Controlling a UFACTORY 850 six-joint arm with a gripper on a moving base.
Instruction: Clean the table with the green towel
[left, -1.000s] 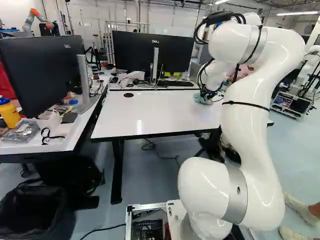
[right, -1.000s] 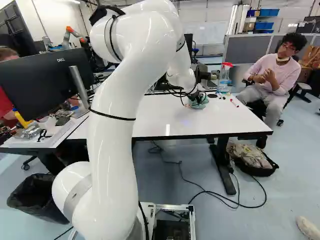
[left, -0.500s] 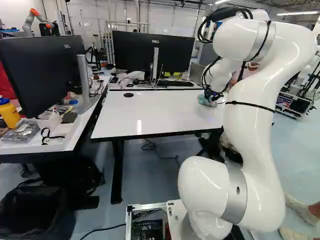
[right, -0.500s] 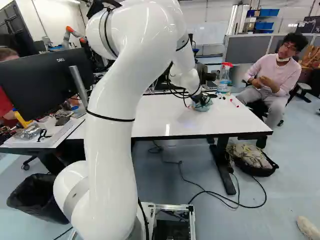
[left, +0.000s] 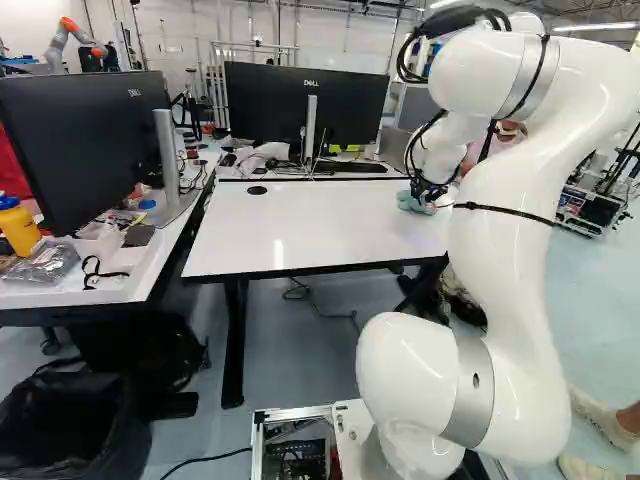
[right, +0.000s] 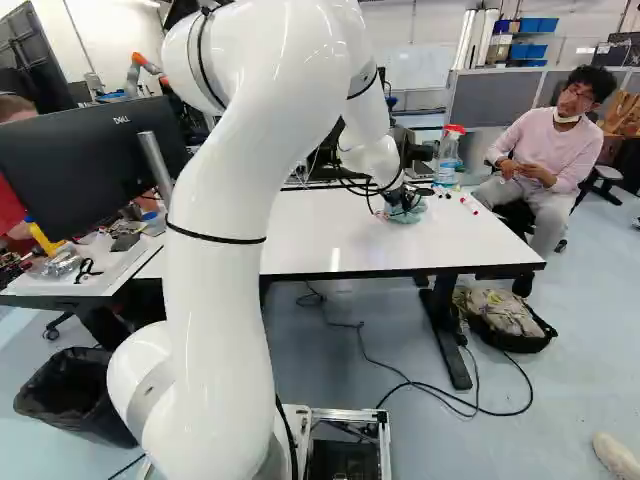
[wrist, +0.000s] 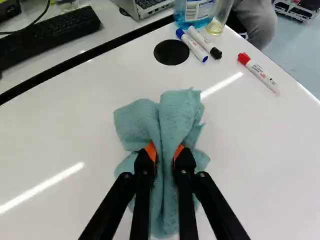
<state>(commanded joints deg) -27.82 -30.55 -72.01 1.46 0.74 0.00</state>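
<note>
Towel (wrist: 181, 112) and claw (wrist: 164, 152) have slid a touch rightward and nearer the base over the white desk (wrist: 250, 190). Both orange pads pinch the cloth, bunched between them. Wiping seems underway; next calls for another flat stroke, clear of the red marker (wrist: 259, 74).

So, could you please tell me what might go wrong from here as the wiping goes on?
The red-capped marker lies near the table's edge, so a wide stroke might roll it off. Strokes toward the blue-liquid bottle could bump it, or push the blue-capped marker into it. The green towel is bunched in the tool, so it may wipe unevenly or slip.
</note>
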